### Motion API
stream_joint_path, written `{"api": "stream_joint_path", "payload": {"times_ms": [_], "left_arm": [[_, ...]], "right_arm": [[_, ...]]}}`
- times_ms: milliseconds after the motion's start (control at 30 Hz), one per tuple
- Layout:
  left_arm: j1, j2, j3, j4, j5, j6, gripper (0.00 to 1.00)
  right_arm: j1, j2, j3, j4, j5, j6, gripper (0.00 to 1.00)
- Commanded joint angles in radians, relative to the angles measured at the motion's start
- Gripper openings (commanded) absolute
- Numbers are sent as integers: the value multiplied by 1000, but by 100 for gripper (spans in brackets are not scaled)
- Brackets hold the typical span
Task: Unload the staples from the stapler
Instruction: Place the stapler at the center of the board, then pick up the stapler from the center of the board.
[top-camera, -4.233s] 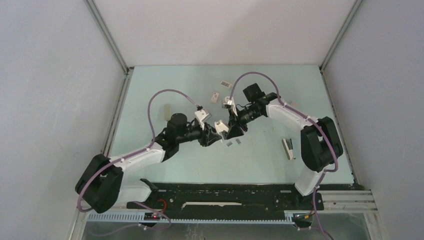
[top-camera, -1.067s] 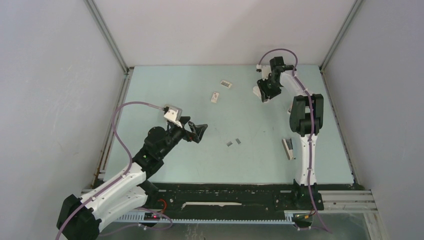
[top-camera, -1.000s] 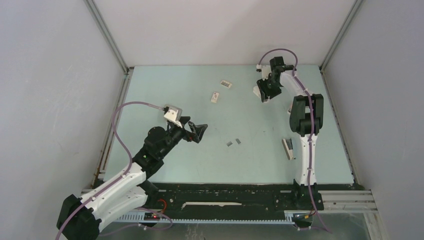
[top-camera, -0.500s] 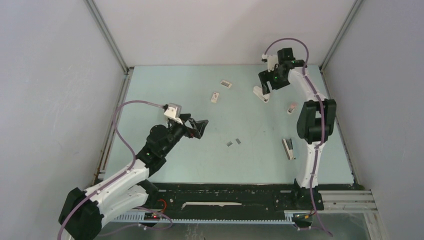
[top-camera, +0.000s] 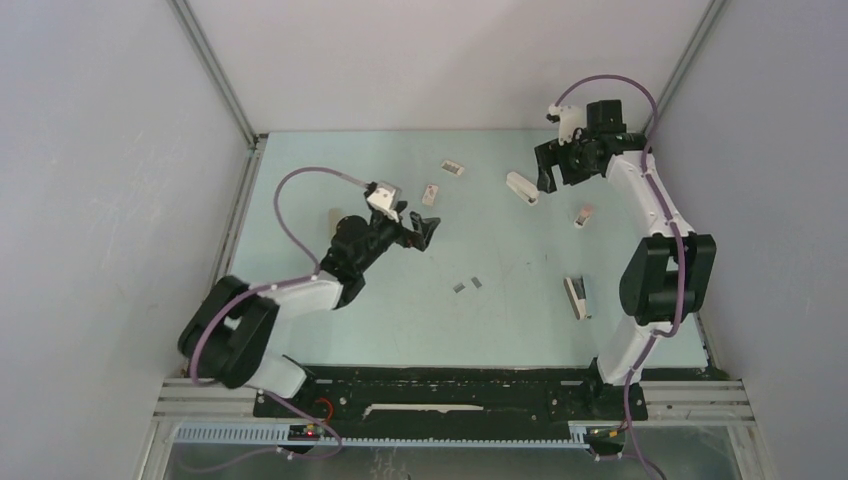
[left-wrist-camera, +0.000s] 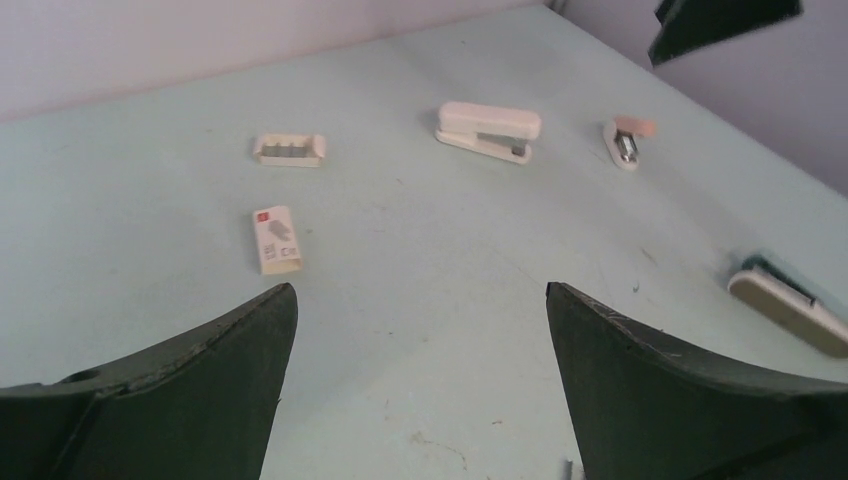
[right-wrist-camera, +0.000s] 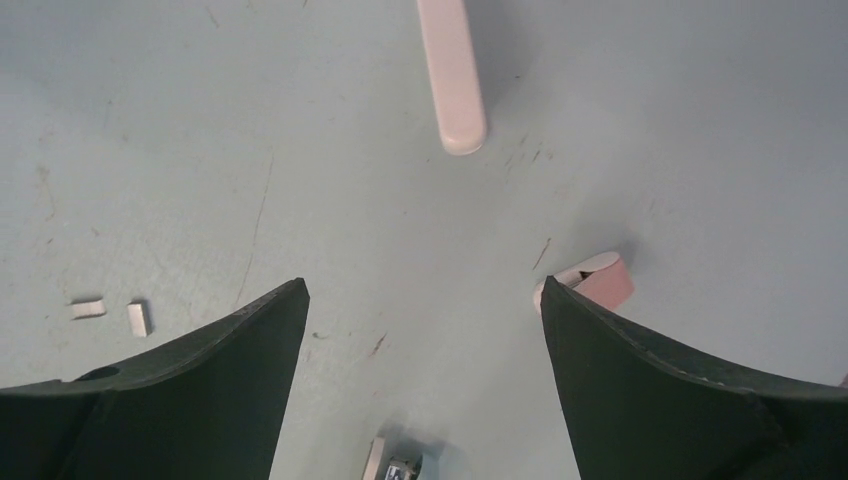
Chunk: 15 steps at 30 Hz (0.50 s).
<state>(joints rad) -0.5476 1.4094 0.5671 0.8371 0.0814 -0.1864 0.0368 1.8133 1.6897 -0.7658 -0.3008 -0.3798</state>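
Note:
Two short silvery staples lie side by side mid-table, also in the right wrist view at its left edge. A white stapler lies shut at the back right; the left wrist view shows it far ahead. My right gripper hangs open just right of it and holds nothing; only the stapler's end shows at the top edge, ahead of the fingers. My left gripper hovers open and empty over the table's middle left.
A second, beige stapler lies at the right, and a small pink-topped one is behind it. A white box with a red mark and an open tray lie at the back. A beige block sits at the left.
My right gripper has opened, let go of the white stapler and drawn back to the right. My left arm has swung its gripper farther back and to the right.

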Motion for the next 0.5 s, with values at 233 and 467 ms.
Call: {"api": "stream_joint_path", "payload": {"times_ms": [233, 467], "left_arm": [[-2, 354, 427, -235, 339, 120, 100], [9, 475, 630, -408, 418, 170, 100]], "right_arm": [[-29, -110, -53, 44, -66, 4, 100], [-71, -134, -87, 55, -66, 1, 100]]}}
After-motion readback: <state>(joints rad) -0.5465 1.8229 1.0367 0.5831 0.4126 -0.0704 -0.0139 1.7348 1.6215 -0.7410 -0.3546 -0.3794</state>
